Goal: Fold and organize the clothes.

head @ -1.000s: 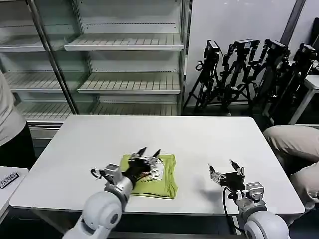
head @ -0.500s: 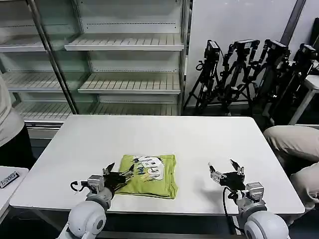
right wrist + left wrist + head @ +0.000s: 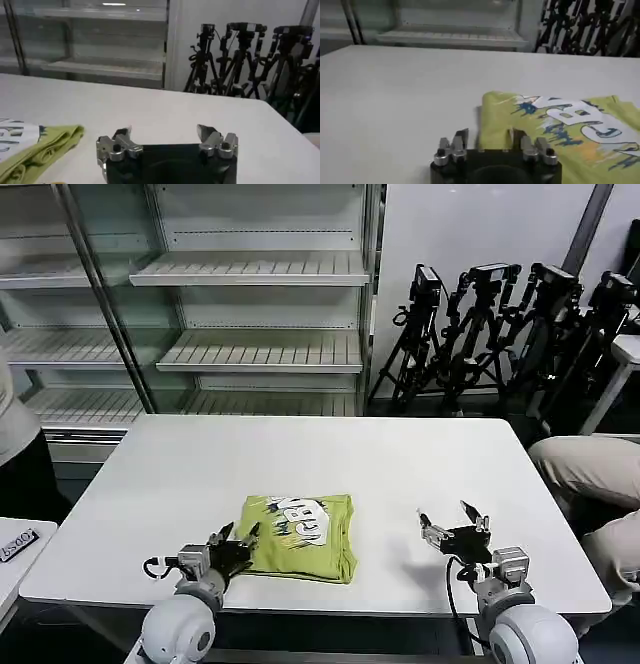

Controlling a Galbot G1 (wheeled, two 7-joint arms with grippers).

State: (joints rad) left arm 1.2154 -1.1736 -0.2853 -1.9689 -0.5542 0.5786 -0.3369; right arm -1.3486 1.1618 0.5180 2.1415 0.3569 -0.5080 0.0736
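The clothes are one lime yellow-green T-shirt (image 3: 303, 535), folded into a small rectangle with a white and blue print facing up. It lies near the front of the white table (image 3: 320, 454). My left gripper (image 3: 238, 533) is open and low over the table at the shirt's front left corner, holding nothing. In the left wrist view the shirt (image 3: 570, 130) lies just beyond the open left gripper (image 3: 488, 134). My right gripper (image 3: 452, 517) is open above bare table to the right of the shirt. The right wrist view shows the right gripper (image 3: 162, 131) empty, with the shirt's folded edge (image 3: 45, 147) off to one side.
Empty metal shelves (image 3: 250, 274) stand behind the table. Black tripods (image 3: 500, 334) are grouped at the back right. A person's knee in beige trousers (image 3: 590, 474) is close to the table's right edge. Another person's clothing (image 3: 15, 444) shows at the far left.
My left gripper has drawn back from on top of the shirt toward the table's front left, leaving the shirt folded and flat. The right gripper has stayed put.
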